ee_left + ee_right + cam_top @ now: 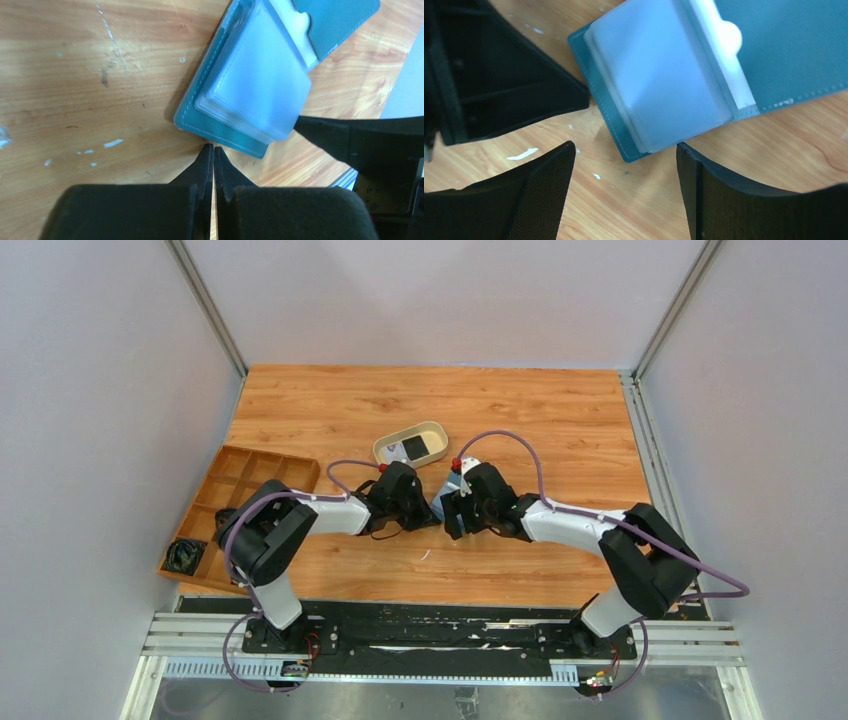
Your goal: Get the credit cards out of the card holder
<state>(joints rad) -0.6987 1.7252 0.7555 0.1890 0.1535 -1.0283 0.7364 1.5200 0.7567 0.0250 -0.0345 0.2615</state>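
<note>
**Card holder's open, cards not out yet: lining up the first pull**

So the card holder (784, 45) is lying opened up on the table (75, 75), right between my two grippers. My left gripper (214, 150) is pinched fully shut with nothing in it. Its tips are right at the holder's teal edge, touching it as far as I can tell, and I reckon that's to pin the thing down. My right gripper (625, 146) is spread wide and empty, one finger on each side of the holder's corner, where the pale credit cards (654, 85) sit in the pockets. Can't tell how many, it's all one milky stack.

I'd say I'm at the grab-the-first-card bit. The next move needs my right fingers to catch only a card's edge, not the pocket or cover, and slide it out while the left stops the holder dragging along. It looks thin and slick, so it's easy to miss.
</note>
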